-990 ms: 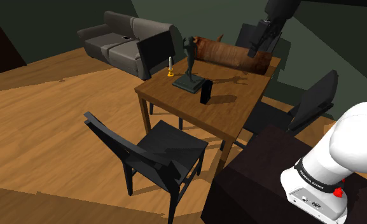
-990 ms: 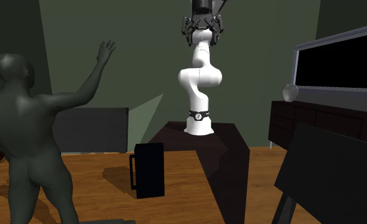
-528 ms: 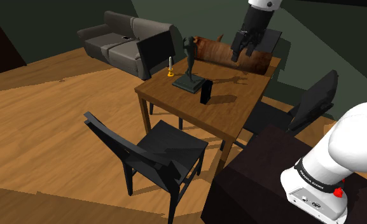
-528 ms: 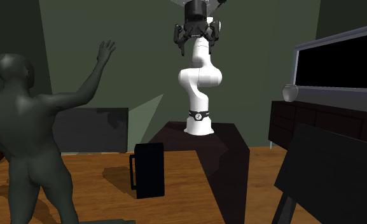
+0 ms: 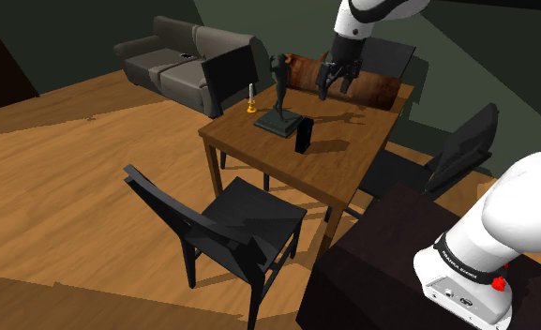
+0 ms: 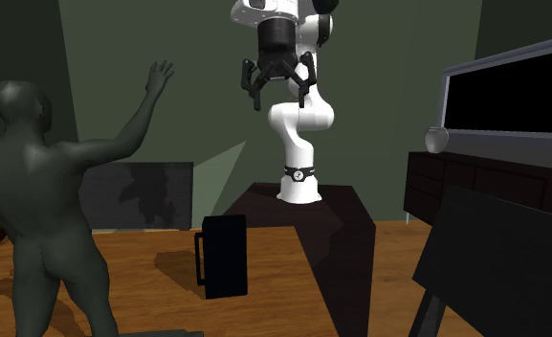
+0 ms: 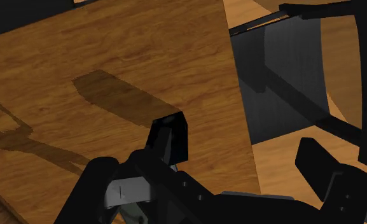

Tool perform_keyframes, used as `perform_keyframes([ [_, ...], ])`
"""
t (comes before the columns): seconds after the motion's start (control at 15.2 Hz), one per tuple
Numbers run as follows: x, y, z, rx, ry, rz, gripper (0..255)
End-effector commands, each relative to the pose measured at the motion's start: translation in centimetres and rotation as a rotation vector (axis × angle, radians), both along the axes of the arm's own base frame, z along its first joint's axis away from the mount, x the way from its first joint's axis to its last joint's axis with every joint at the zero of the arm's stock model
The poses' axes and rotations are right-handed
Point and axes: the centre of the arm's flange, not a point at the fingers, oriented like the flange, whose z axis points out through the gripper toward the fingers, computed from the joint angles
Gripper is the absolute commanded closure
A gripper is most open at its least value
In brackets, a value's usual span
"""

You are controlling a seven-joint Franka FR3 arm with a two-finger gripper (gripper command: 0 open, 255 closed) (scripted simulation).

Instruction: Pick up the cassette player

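While the gripper [image 5: 336, 89] hangs above the far part of the table [image 5: 348, 161], its fingers [image 7: 169, 137] are seen standing apart, with nothing clasped between them. The cassette player [image 5: 303, 137], a black box, is stood upright on the table, just beside the base of a dark statue [image 5: 279, 89]. It is found below the gripper and toward the shoulder view's left, well apart from it and untouched. Under the fingers, bare wood crossed by shadows is shown, and a dark chair [image 7: 283, 76] is seen past the table's edge.
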Motion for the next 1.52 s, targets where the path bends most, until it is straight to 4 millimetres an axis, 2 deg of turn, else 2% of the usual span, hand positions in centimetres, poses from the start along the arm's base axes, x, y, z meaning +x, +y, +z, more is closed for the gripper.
perform_keyframes([
  [0.0,2.3,-1.2,-1.9,0.004,0.013,-0.021,0],
  [0.59,11.0,-5.5,-9.8,0.021,0.074,-0.111,0],
  [1.12,18.0,-9.8,-17.3,0.036,0.127,-0.192,0],
  [1.45,18.2,-9.9,-19.6,0.036,0.129,-0.194,0],
])
